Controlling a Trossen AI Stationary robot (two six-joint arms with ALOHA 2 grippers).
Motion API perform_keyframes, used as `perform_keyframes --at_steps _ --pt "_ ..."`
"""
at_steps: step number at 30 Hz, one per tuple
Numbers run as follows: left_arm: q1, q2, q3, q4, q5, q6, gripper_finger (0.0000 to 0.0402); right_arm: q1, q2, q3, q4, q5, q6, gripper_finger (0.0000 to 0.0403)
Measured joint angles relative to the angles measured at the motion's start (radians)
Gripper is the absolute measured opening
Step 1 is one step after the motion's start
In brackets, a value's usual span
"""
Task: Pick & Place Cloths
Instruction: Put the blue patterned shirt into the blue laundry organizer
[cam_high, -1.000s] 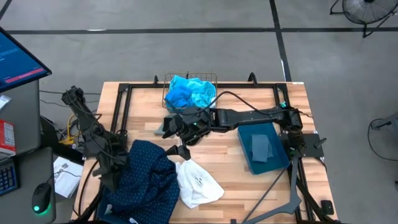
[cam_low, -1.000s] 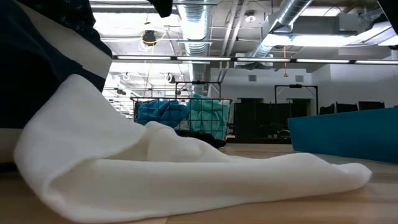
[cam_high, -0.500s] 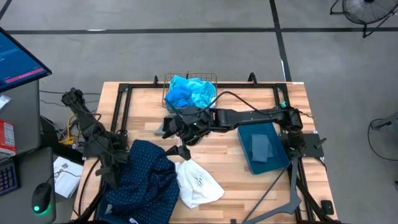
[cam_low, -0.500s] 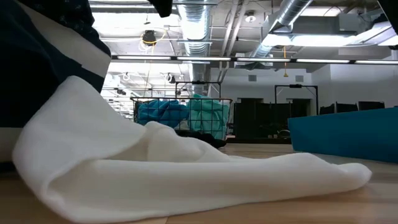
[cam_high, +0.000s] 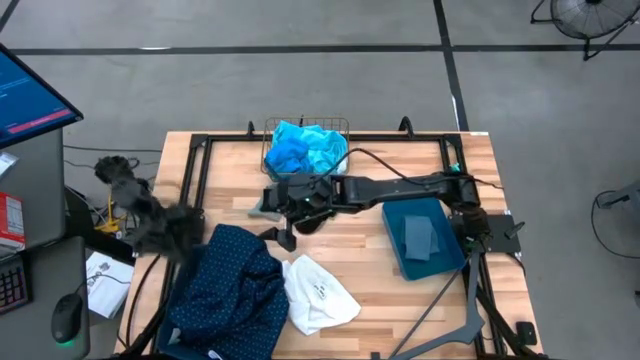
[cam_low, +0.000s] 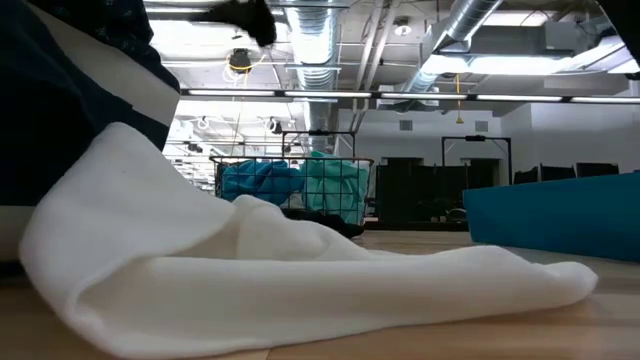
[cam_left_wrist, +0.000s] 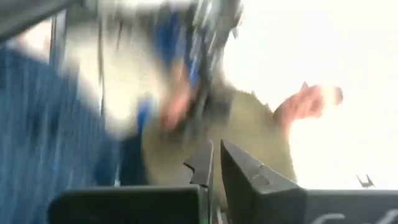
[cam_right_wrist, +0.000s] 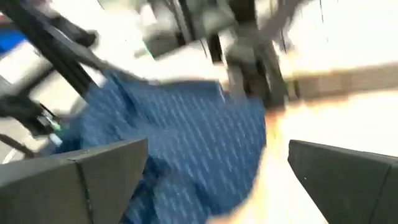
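- Lying at the bench's (cam_high: 400, 150) near left corner, the navy dotted cloth (cam_high: 225, 290) is being shown heaped inside the edge, with the white cloth (cam_high: 318, 295) touching its right side.
- Sitting in the wire basket (cam_high: 340, 128) at the far edge, the turquoise cloth (cam_high: 325, 148) and the bright blue cloth (cam_high: 288, 152) are being held clear of the arms.
- Resting in the teal bin (cam_high: 395, 215) on the right, a grey-blue cloth (cam_high: 420, 238) is being seen folded flat.
- Blurring at the bench's left edge, the left gripper (cam_left_wrist: 214, 167) is being shown with its fingers pressed almost together; nothing is being seen between them, so the pinch is being judged as having missed the fabric or caught only a thread of it.
- Reaching over the middle of the bench, just this side of the basket, the right gripper (cam_high: 290, 205) is being held with its fingers spread wide and empty.
- Being flagged as a risk: the navy dotted cloth could be dragged off the bench if the left arm is snagged in its folds.
- Being flagged as a risk: the white cloth could be pulled along where the two fabrics are touching.
- Being flagged as a risk: the right gripper, working close to the basket, could be caught on its wire rim.
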Motion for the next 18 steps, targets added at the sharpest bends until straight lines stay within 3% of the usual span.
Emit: perform_keyframes --at_steps 5,7,10,14,18 --pt "0.029 0.001 0.002 0.336 -0.463 0.252 0.0008 -0.01 -0.001 0.0 -0.012 -0.06 0.045 0.0379" --pt "0.035 0.019 0.002 0.476 -0.663 0.397 0.0008 -0.01 -0.019 -0.001 -0.026 -0.124 0.071 0.0379" --pt "0.048 0.062 0.002 0.625 -0.878 0.638 0.0007 -0.009 -0.053 -0.001 -0.034 -0.24 0.104 0.0379" --pt "0.082 0.183 0.018 0.791 -0.988 0.973 0.0007 0.004 -0.145 0.0 -0.08 -0.373 0.109 0.0379" --pt "0.095 0.365 0.122 0.751 -0.995 1.282 0.0011 0.039 -0.246 0.0 -0.157 -0.418 0.109 0.0379"
